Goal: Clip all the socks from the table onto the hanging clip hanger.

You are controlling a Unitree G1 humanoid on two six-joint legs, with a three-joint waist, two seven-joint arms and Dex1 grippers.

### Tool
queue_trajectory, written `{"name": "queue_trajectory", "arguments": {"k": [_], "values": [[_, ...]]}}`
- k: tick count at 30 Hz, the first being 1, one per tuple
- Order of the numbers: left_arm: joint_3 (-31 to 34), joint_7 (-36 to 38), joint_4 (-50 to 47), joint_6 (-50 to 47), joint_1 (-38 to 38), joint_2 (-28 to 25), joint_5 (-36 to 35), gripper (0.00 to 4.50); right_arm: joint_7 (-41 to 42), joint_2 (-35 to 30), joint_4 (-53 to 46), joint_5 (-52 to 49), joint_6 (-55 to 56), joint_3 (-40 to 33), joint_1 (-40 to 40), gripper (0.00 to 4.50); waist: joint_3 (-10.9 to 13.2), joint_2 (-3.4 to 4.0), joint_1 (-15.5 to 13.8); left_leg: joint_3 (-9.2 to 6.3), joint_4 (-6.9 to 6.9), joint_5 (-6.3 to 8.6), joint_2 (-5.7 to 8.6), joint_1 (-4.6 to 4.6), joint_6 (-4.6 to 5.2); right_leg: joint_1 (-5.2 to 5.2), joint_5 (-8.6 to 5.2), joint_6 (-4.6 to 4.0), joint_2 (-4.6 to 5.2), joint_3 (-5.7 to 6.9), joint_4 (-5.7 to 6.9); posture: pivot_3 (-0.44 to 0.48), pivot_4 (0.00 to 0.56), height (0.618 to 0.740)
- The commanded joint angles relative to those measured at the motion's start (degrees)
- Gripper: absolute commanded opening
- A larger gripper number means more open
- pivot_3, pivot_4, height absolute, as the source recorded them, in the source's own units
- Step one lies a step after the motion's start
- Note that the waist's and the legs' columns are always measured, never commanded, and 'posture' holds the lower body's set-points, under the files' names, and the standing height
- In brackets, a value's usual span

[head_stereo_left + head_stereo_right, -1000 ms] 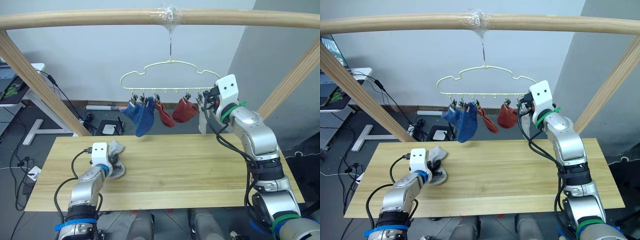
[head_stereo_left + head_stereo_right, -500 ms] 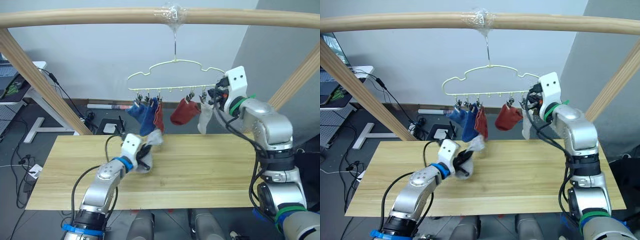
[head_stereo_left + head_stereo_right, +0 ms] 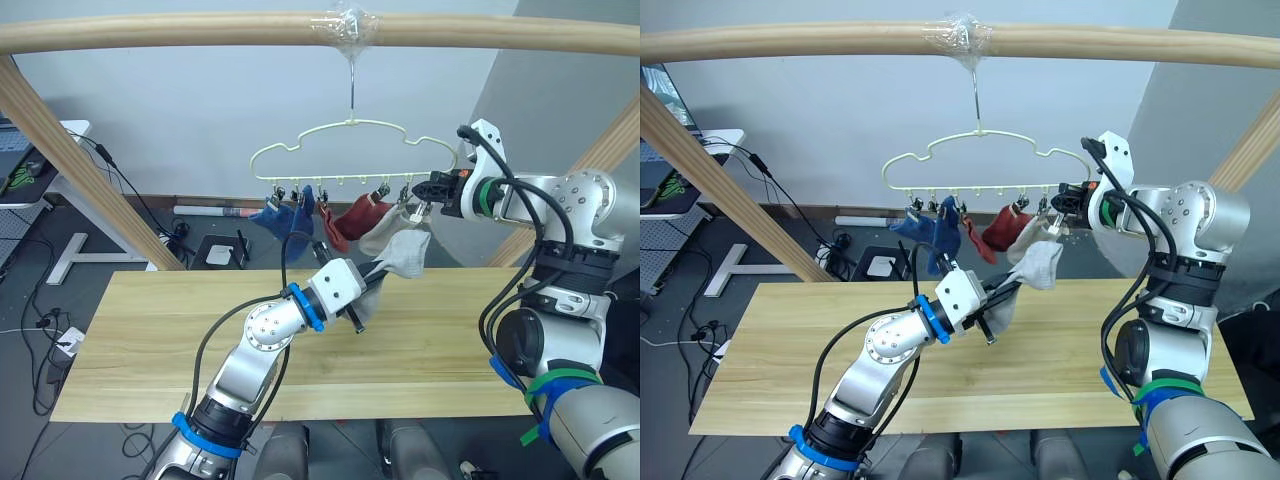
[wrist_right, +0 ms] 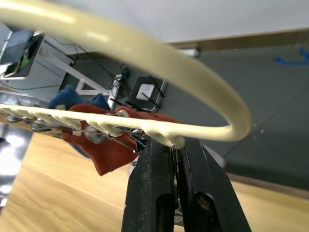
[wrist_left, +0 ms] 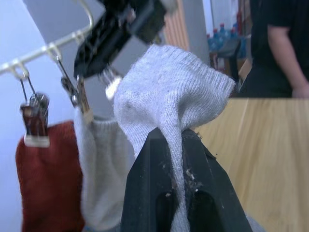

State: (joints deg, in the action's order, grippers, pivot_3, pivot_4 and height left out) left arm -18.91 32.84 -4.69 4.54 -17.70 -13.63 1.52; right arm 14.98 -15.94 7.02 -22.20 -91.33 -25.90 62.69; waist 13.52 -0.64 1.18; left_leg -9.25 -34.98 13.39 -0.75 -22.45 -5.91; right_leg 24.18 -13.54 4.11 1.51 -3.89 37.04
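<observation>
Up under the clip hanger [image 3: 345, 150], grey sock [image 3: 405, 252] in left jaws.

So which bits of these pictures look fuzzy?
In the left wrist view the grey sock in the left gripper is sharp, while the person behind is soft; in the right wrist view the near loop of the clip hanger is blurred.

left claw [image 3: 992, 302] lifts grey sock [image 3: 1038, 264] to clip hanger [image 3: 985, 163].
</observation>
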Motion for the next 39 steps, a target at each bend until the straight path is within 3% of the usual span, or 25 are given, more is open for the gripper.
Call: {"name": "queue_trajectory", "arguments": {"k": [1,37,39], "values": [[0.2,-1.5,1.7,3.9,-1.7,1.1,1.3,0.04,-2.0,-0.3,0.3,-1.5,-1.2,-1.9,0.6,0.0,0.0,0.01,0.0,0.0,0.0,0.0,0.0,-0.01,0.0,0.0,0.0,0.0,0.0,-0.01,0.0,0.015,0.239,0.74],[1.1,-5.8,13.3,9.8,-6.2,8.3,2.0,0.04,-27.0,0.1,2.4,-30.0,-1.2,-7.0,-1.3,0.0,0.0,0.03,0.6,-0.01,0.0,0.0,0.0,-0.05,0.01,0.02,0.01,0.01,-0.01,0.0,0.03,0.005,0.208,0.74],[1.3,-5.7,13.3,9.7,-6.4,8.4,2.0,0.0,-28.1,0.3,3.2,-31.8,-1.2,-8.0,-0.8,0.57,0.0,0.03,0.6,0.0,0.0,0.0,0.0,-0.05,0.01,0.02,0.01,0.01,-0.01,0.0,0.03,0.006,0.21,0.74]]}}
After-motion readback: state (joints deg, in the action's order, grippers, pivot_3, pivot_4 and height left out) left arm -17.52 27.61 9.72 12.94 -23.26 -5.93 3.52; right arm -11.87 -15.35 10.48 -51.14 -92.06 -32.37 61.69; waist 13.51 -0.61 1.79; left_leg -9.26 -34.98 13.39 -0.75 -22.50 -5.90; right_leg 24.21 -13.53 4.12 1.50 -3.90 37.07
